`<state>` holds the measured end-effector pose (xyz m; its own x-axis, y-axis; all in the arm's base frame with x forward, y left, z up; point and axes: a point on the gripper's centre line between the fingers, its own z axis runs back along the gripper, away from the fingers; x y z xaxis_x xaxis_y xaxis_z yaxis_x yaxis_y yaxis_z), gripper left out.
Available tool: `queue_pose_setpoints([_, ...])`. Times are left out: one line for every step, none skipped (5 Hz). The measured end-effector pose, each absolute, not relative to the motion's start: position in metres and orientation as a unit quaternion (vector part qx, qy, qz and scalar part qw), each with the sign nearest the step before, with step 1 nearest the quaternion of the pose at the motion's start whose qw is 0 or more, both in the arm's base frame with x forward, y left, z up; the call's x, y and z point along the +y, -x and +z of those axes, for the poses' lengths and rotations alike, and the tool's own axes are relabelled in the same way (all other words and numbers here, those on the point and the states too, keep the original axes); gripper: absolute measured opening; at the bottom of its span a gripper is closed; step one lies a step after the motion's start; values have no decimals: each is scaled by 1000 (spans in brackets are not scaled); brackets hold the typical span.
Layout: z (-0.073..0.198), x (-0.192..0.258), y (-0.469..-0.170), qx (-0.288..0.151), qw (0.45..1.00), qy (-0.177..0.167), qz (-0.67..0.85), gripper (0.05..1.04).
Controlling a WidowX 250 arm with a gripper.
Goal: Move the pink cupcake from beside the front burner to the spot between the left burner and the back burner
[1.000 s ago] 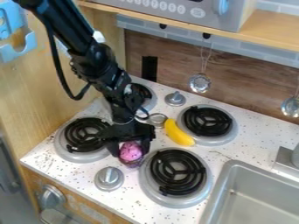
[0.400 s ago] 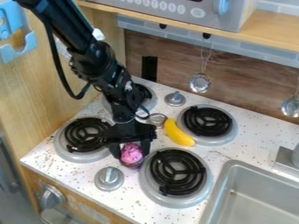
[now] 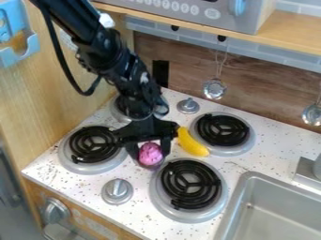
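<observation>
End effector (image 3: 149, 157) clamped on pink item (image 3: 150, 153), btwn the 2 front burners (image 3: 190, 184). Tabletop (image 3: 241, 163) white w/ dark specks. Banana (image 3: 192, 142) by rear R burner (image 3: 223, 130); sink (image 3: 276, 211) R, wood panel (image 3: 37, 108) L.

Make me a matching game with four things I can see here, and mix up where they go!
Things
1. Pink toy
2. Banana
3. Left ladle
4. Sink

Places
A. Hanging in front of the brown panel
B. In the lower right corner of the picture
C. Between the fingers of the gripper
D. Lying right by the back right burner

Right pairs: 1-C, 2-D, 3-A, 4-B
</observation>
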<state>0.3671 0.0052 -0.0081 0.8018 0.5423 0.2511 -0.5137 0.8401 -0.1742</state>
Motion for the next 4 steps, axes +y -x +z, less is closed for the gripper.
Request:
queue_pose_setpoints([4,7,-382,-163,944,51,282,887])
queue_pose_setpoints([16,14,-399,-189,933,48,301,887])
queue_pose_setpoints([4,32,-411,-187,922,37,336,887])
queue_pose_setpoints([-6,46,-424,-179,919,26,351,887])
